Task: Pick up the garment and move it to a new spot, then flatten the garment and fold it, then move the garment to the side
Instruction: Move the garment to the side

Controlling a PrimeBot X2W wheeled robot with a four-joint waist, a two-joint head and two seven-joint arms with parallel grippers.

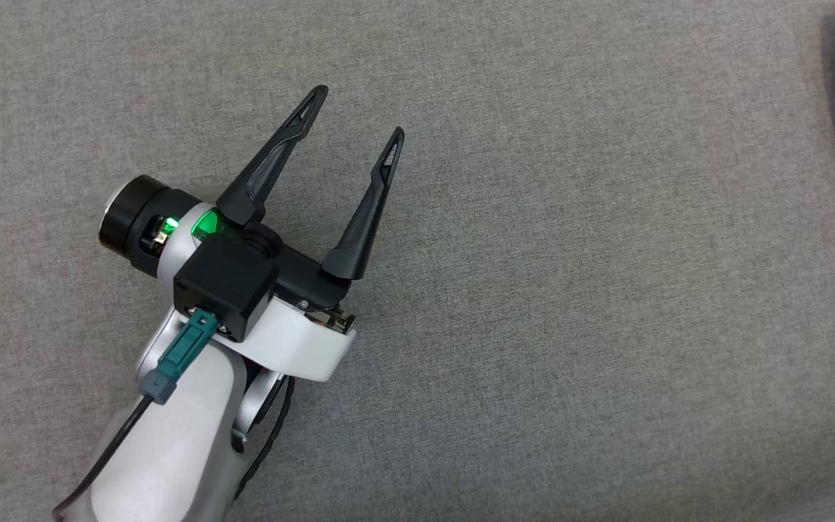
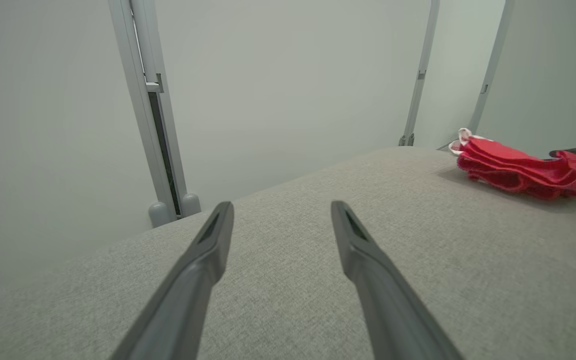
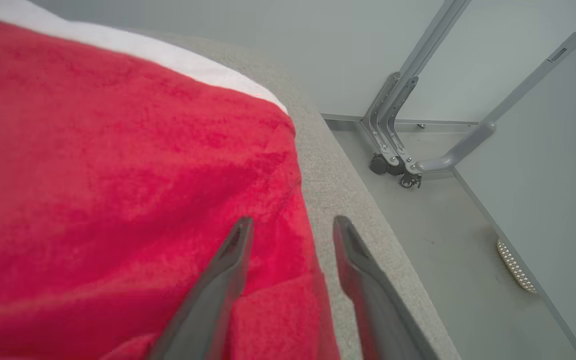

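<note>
Seemingly the last step, moving the garment [image 2: 518, 170] aside, is wrapping up. It is lying in a folded red stack with its layered edges showing and white trim at one end, near the right edge of the bench [image 1: 570, 326]. The right claw [image 3: 293, 220] is hanging over its border, fingers spread, grasping nothing. The left claw [image 1: 358, 112] is hanging wide and empty over bare cloth, well apart. Next, I judge, the right arm is needing only to lift clear without snagging the pile.
</note>
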